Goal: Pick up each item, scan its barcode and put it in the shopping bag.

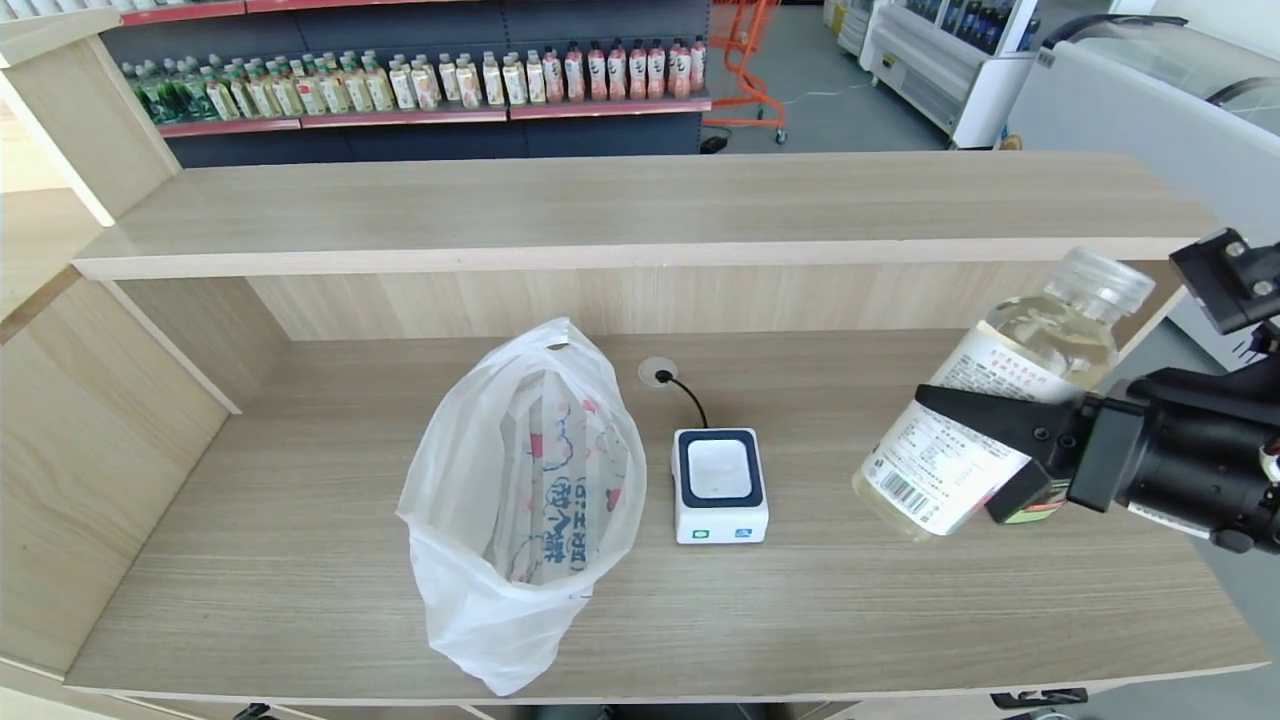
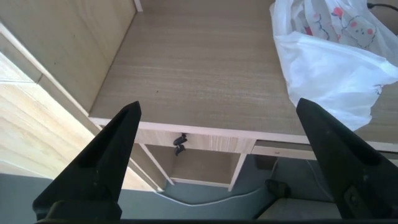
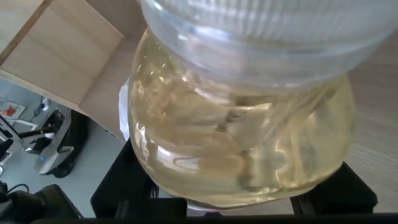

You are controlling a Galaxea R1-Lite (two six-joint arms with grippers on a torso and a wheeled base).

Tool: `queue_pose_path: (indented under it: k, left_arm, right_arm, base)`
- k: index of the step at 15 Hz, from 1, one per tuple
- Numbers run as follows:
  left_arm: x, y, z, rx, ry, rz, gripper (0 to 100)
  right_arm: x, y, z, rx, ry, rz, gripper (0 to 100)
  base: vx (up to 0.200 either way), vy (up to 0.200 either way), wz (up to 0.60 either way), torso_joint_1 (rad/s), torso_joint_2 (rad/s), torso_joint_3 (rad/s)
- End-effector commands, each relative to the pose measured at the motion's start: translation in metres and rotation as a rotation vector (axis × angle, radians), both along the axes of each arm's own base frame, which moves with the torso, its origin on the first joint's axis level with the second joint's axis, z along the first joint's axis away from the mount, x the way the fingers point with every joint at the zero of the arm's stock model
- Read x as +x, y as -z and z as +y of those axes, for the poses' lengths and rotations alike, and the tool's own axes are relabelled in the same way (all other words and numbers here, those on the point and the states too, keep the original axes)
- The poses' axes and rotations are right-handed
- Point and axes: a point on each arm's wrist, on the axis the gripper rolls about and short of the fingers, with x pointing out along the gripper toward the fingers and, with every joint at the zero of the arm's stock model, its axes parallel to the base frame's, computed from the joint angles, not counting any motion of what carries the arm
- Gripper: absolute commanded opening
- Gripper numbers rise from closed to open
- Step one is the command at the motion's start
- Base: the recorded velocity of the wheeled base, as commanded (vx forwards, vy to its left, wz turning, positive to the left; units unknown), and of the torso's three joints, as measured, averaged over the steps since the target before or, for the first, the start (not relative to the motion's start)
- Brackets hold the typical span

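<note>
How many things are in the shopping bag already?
None that shows: the pink pattern inside the shopping bag on the counter is the bag's own print. Something may be hidden beneath it.

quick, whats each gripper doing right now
Left gripper: open, holding nothing.
Right gripper: shut on the bottle of pale liquid.

This is a shop, seen from behind its checkout. At 11 o'clock a shelf (image 1: pixel 400 118) with red edges carries rows of bottled drinks (image 1: pixel 420 85). An orange trolley (image 1: pixel 745 45) stands at 12 o'clock, and glass-topped freezers (image 1: pixel 1120 100) line the aisle at 1 to 2 o'clock. A barcode scanner (image 1: pixel 720 485) sits mid-worktop (image 1: pixel 300 540), with a white plastic bag (image 1: pixel 520 500) at its 9 o'clock.
</note>
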Motion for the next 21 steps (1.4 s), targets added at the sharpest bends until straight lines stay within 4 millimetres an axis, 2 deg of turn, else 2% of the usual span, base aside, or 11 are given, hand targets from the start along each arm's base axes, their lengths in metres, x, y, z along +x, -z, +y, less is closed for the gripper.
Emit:
queue_pose_path:
  k: [1,5,7,9,13,15,18,21]
  left_arm:
    - [0.000,0.000,0.000,-0.005,-0.001,-0.001,100]
    - [0.000,0.000,0.000,0.001,0.000,0.000,100]
    - [0.000,0.000,0.000,0.001,0.000,0.000,100]
    - [0.000,0.000,0.000,0.001,0.000,0.000,100]
    - [0.000,0.000,0.000,0.001,0.000,0.000,100]
    - [0.000,0.000,0.000,0.001,0.000,0.000,100]
    - [0.000,0.000,0.000,0.001,0.000,0.000,100]
    - [0.000,0.000,0.000,0.001,0.000,0.000,100]
  right_arm:
    - [0.001,0.002,0.002,-0.006,-0.006,0.014,0]
    - [0.019,0.017,0.009,-0.043,0.037,0.085,0]
    - [0.037,0.036,0.022,-0.082,0.055,0.163,0]
    - [0.054,0.045,0.038,-0.101,0.048,0.196,0]
    - [0.064,0.062,0.065,-0.126,-0.012,0.229,0]
    - [0.076,0.074,0.083,-0.135,-0.050,0.199,0]
    - [0.108,0.102,0.104,-0.197,-0.081,0.059,0]
    - [0.139,0.111,0.129,-0.176,-0.106,0.012,0]
  base:
    - [0.000,0.200,0.00,0.007,0.01,-0.002]
    - [0.000,0.150,0.00,-0.004,0.00,0.003]
    - [0.000,0.000,0.00,0.000,0.00,0.000]
    - [0.000,0.000,0.00,0.000,0.00,0.000]
    - [0.000,0.000,0.00,0.000,0.00,0.000]
    - [0.000,0.000,0.00,0.000,0.00,0.000]
    - [0.000,0.000,0.00,0.000,0.00,0.000]
    - [0.000,0.000,0.00,0.000,0.00,0.000]
